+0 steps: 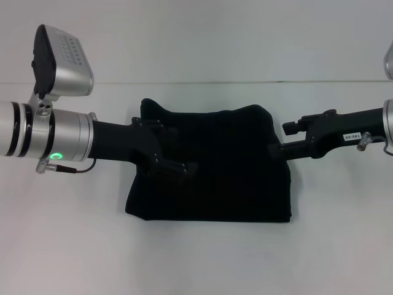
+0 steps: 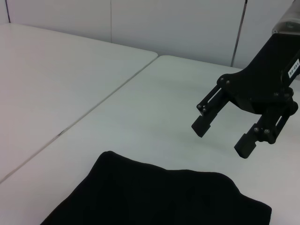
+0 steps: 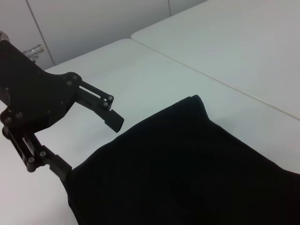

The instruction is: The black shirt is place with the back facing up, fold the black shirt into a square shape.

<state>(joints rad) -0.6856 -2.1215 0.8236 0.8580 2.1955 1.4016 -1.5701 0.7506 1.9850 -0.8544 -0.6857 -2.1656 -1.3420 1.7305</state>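
Shirt (image 1: 212, 166) lies folded near-square on table (image 1: 196, 258); left gripper (image 3: 89, 140) and right gripper (image 2: 222, 136) flank it, fingers wide, empty (likely released).

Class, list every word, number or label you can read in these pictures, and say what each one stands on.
White label on the right arm, head view: seems to read "140-06", too small to be sure.
The same label in the left wrist view: cut off, unreadable.
Black shirt: no print showing.
Left arm: green light only, no text.
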